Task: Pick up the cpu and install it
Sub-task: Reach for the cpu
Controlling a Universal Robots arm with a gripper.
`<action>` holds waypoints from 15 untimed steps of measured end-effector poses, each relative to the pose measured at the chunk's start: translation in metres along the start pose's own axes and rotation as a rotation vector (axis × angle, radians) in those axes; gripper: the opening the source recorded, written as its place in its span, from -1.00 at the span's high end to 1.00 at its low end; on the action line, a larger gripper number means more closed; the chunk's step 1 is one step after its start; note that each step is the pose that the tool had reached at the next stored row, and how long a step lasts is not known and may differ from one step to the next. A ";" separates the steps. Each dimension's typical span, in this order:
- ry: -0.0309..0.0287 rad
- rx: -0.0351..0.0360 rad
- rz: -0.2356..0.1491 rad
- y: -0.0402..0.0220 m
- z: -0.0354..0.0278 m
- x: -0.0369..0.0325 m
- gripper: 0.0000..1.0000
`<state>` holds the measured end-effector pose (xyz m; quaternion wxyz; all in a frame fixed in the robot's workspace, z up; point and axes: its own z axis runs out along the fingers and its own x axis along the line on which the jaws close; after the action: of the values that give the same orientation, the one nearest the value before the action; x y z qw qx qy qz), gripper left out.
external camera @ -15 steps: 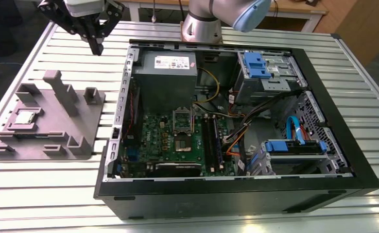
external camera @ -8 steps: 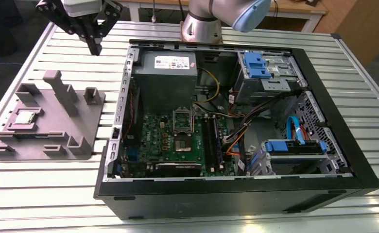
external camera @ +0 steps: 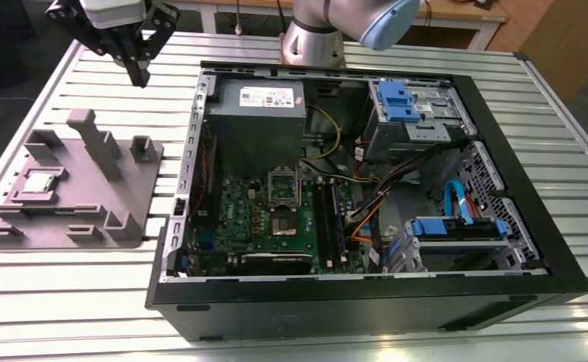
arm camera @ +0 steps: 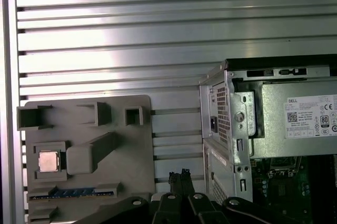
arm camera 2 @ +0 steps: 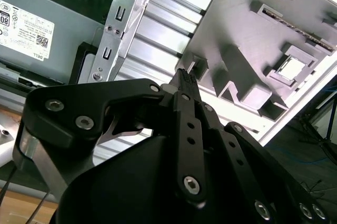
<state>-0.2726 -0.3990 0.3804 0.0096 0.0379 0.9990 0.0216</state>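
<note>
Above the table (external camera: 62, 286) beside the fixture (external camera: 83, 196), our gripper (external camera: 138, 74) hangs closed and empty; the cpu (external camera: 40, 183) sits unpicked, so we'd need it opened.

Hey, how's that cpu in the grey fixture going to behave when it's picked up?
The cpu looks thin, flat and rigid, so it probably won't flex or roll. Its smooth metal top may be slippery. It sits recessed in the fixture, so its edges likely offer little grip.
</note>
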 end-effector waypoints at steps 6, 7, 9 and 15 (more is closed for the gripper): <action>0.0000 0.0000 0.000 -0.0001 0.0000 0.0013 0.80; 0.0000 0.0000 0.000 -0.0001 0.0000 0.0014 0.80; 0.0000 0.0000 0.000 -0.0001 0.0000 0.0017 0.80; 0.0001 0.0000 0.000 -0.0002 0.0000 0.0030 0.80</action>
<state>-0.2756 -0.3989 0.3804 0.0096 0.0379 0.9990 0.0216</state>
